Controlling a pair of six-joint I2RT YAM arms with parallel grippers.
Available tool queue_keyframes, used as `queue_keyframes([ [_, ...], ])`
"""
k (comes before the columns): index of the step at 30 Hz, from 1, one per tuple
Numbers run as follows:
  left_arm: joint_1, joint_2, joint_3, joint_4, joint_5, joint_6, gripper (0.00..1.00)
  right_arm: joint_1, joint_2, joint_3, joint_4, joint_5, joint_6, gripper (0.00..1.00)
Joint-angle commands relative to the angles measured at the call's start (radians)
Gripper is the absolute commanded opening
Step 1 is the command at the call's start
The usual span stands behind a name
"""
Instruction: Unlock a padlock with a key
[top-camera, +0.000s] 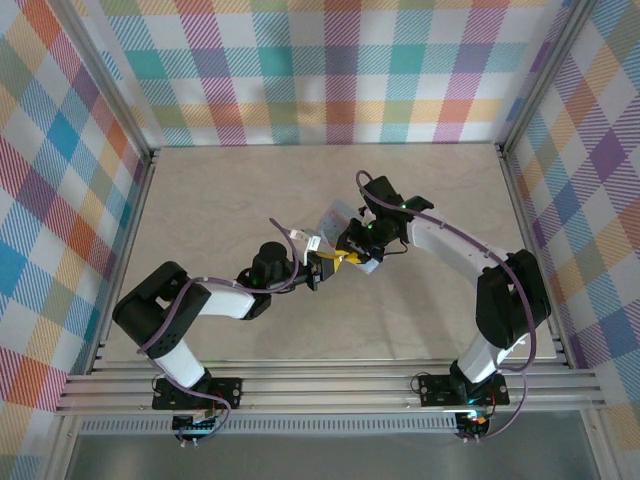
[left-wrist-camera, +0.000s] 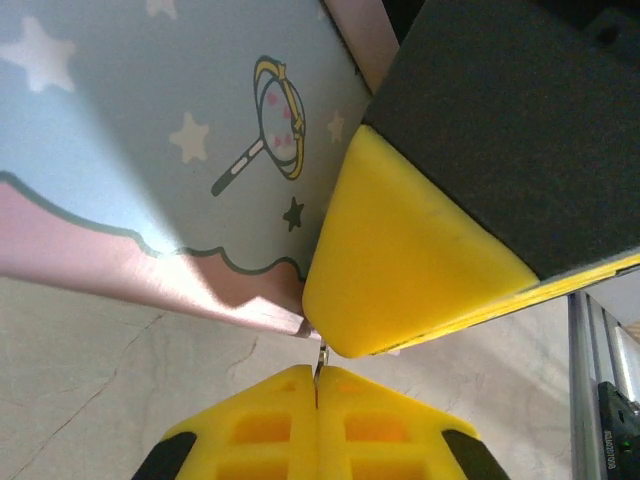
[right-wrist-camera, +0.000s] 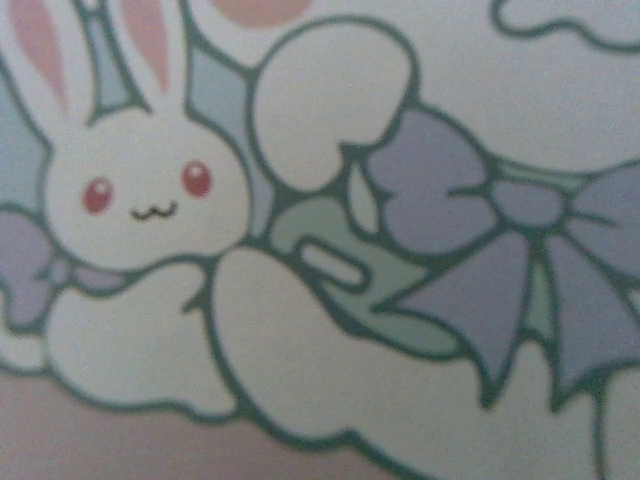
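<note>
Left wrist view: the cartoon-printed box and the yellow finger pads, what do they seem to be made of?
Box: probably coated card or thin tin; smooth printed face with a soft sheen, can't settle which. Yellow pads: likely matte foam or soft rubber; faintly dimpled surface, rounded edges.

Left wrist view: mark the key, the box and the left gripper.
key (left-wrist-camera: 321, 357), left wrist view, thin metal sliver above the shut fingertips.
box (left-wrist-camera: 130, 130), left wrist view, pale blue printed face.
left gripper (left-wrist-camera: 317, 376), left wrist view, seam between its yellow fingertips.
</note>
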Motion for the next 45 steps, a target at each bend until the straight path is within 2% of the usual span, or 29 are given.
queue_keyframes([
  [1,-0.014,-0.029,-0.018,0.034,-0.008,0.024,0.0,-0.004,-0.051,0.008,0.01,0.02,0.006,0.0],
  [18,-0.025,-0.066,-0.024,0.041,-0.011,0.017,0.0,-0.014,-0.067,-0.013,0.023,0.031,0.012,0.0],
  [45,-0.03,0.003,0.029,0.047,0.0,0.011,0.0,-0.013,-0.073,-0.024,0.039,0.006,0.022,0.0],
])
